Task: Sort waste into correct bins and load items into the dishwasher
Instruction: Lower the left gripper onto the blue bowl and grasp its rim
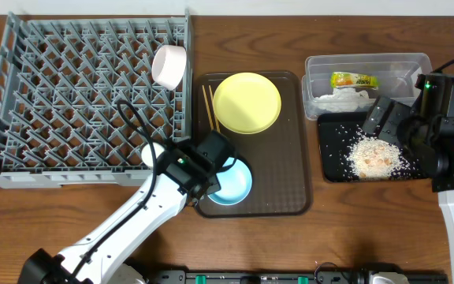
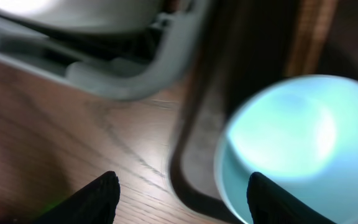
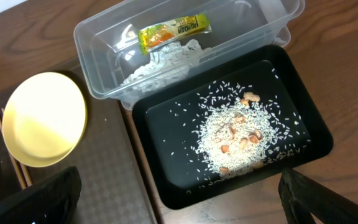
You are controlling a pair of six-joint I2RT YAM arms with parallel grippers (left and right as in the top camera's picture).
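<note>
My left gripper (image 1: 221, 167) (image 2: 182, 186) is open at the near rim of the light blue bowl (image 1: 233, 186) (image 2: 291, 137). One finger (image 2: 278, 202) is inside the bowl and the other finger (image 2: 101, 196) is over the wood outside the brown tray. The yellow plate (image 1: 247, 102) (image 3: 42, 118) and chopsticks (image 1: 210, 106) lie on that tray. A white bowl (image 1: 168, 65) leans in the grey rack (image 1: 69, 87). A pale cup (image 1: 152, 154) sits at the rack's front right corner. My right gripper (image 1: 385, 118) (image 3: 182, 205) hangs open and empty above the black tray (image 1: 333, 162) (image 3: 166, 137).
The clear tub (image 1: 416, 63) (image 3: 98, 37) holds the wrapper (image 1: 353, 80) (image 3: 169, 31) and tissue (image 1: 341, 99) (image 3: 160, 62). Rice scraps (image 1: 375, 155) (image 3: 241, 134) lie in the black tray. The brown serving tray (image 1: 282, 173) (image 3: 104, 168) sits between rack and bins.
</note>
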